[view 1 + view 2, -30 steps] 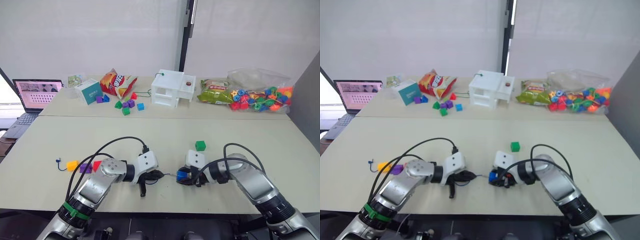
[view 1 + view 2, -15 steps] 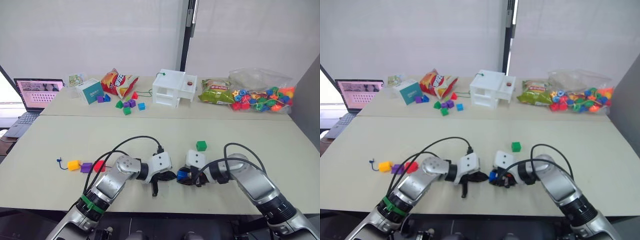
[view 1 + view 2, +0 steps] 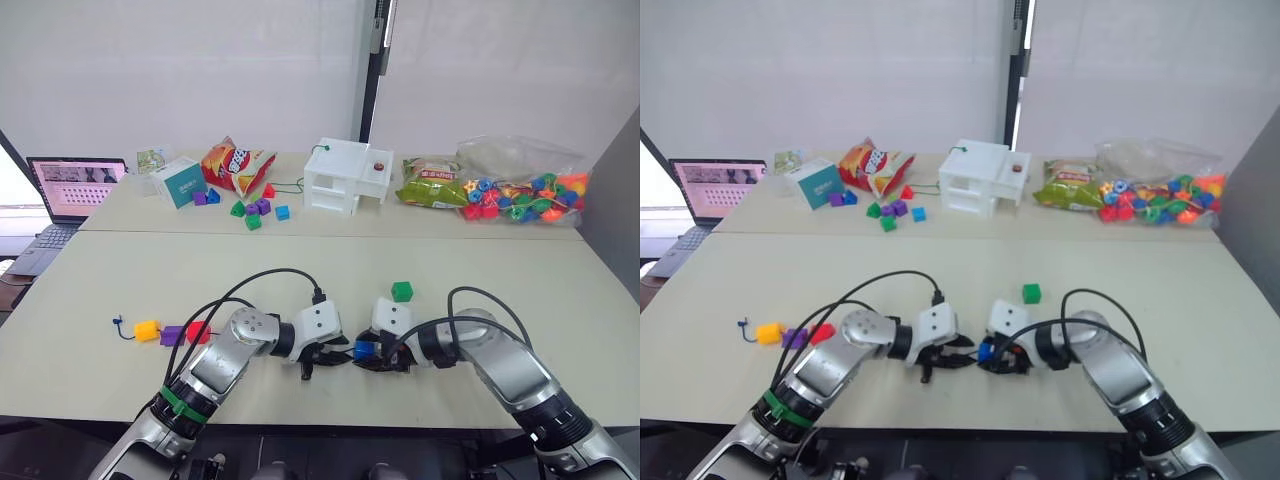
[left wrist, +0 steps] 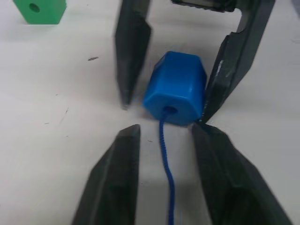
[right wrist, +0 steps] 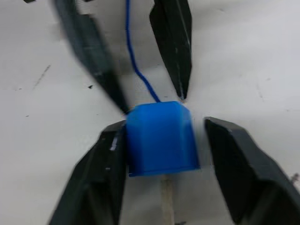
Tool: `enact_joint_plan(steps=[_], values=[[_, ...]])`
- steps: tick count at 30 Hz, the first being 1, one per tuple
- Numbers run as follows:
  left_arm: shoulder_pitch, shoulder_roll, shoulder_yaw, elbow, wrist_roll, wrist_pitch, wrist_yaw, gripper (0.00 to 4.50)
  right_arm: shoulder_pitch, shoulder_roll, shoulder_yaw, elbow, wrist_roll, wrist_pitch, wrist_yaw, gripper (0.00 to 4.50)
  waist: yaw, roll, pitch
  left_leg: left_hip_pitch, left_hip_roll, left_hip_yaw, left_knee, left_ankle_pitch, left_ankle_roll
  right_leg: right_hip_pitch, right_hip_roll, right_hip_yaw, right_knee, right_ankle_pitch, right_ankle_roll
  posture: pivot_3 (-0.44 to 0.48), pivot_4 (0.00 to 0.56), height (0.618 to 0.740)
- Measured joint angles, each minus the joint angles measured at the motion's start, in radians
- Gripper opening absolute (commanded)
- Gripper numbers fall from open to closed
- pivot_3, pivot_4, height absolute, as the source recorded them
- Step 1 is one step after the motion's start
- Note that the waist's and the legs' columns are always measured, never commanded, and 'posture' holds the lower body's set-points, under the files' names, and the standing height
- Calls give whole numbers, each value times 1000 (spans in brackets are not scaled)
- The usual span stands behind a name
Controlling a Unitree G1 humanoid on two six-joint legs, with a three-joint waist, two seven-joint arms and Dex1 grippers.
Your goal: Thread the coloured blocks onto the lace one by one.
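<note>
Currently lace (image 4: 165,154) runs through blue block (image 4: 176,87); right claw (image 5: 161,164) sits open around it, left claw (image 4: 161,136) open astride lace; should pinch pale tip (image 5: 166,199) and pull straight

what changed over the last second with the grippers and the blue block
The left gripper moved right across the table toward the right gripper and now stands open around the lace, right at the blue block. The right gripper and blue block stayed put. The yellow, purple and red blocks and the green block did not move.
</note>
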Motion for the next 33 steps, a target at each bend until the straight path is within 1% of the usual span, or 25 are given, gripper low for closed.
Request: enact_joint_plan(steps=[2, 4, 7, 10, 13, 17, 20, 24, 25, 26, 28, 30, 33], values=[[0, 27, 0, -22, -1, 19, -20, 3510, 10, -13, -15, -19, 24, 28, -2, 4425, 2, 0, 0, -1, 0, 0, 0, 0, 0, 0, 0, -1, 0, 0, 0, 0, 150, 740], [-2, 44, -1, -34, -2, 35, -38, 4129, 29, -36, -32, -45, 35, 47, -3, 4500, 3, 0, 0, -3, 0, 0, 0, 0, 0, -1, -1, -1, -1, 0, 0, 0, 150, 740], [-17, 20, -13, -37, -5, 60, -48, 4129, 69, -82, -81, -87, 70, 66, -2, 4500, 8, 0, 0, -4, -1, -1, 1, 0, 0, -1, -2, -2, -2, 0, 1, 0, 150, 740], [-60, -25, -50, -19, 7, 57, -44, 4129, 112, -120, -128, -121, 95, 69, -3, 4500, 9, 0, 0, -4, -1, -1, 1, 0, 0, -1, -1, -2, -2, 0, 1, 0, 150, 740], [-109, -81, -88, 53, 40, 30, -29, 4129, 151, -146, -162, -133, 107, 65, -10, 4500, 6, 0, 0, -4, -1, 0, 1, 0, 0, -1, -1, -1, -2, 0, 1, 0, 150, 740], [-139, -120, -113, 151, 72, -30, -18, 4129, 181, -151, -166, -134, 108, 62, -32, 4500, -1, 0, 0, -4, 0, 0, 1, 0, 0, -1, 1, -1, -2, 0, 1, 0, 150, 740], [-156, -134, -121, 191, 80, -69, -24, 3278, 181, -149, -164, -136, 107, 61, -50, 4500, 2, 0, 0, -4, 0, 0, 1, 0, 1, -1, 0, -1, -2, 0, 1, 0, 150, 740], [-162, -139, -122, 215, 79, -99, -49, 1970, 186, -136, -157, -138, 108, 60, -73, 4500, 4, 0, 0, -4, -1, -1, 1, 0, 1, 0, 0, -1, -2, 0, 1, 0, 150, 740], [-165, -138, -122, 219, 80, -101, -52, 1611, 190, -136, -157, -138, 108, 60, -76, 4256, 4, 0, 0, -4, -1, -1, 1, 0, 1, 0, 0, -1, -2, 0, 1, 0, 150, 740], [-167, -137, -121, 222, 80, -104, -55, 1350, 195, -136, -156, -138, 108, 58, -78, 3951, 3, 0, 0, -4, -1, -1, 1, 0, 1, 0, 0, -1, -2, 0, 1, 0, 150, 740], [-169, -135, -121, 224, 83, -108, -59, 1344, 195, -136, -155, -138, 108, 55, -79, 3372, 2, 0, 0, -4, 0, -1, 1, 0, 1, -1, 0, -1, -2, 0, 1, 0, 150, 740], [-169, -136, -120, 225, 83, -110, -60, 1344, 196, -136, -153, -138, 107, 49, -79, 2638, 2, 0, 0, -4, 0, -1, 1, 0, 1, -1, 0, -1, -2, 0, 1, 0, 150, 740], [-169, -136, -120, 225, 83, -110, -61, 1344, 196, -136, -149, -138, 107, 37, -79, 1650, 2, 0, 0, -4, 0, -1, 1, 0, 1, -1, 0, -1, -2, 0, 1, 0, 150, 740]])
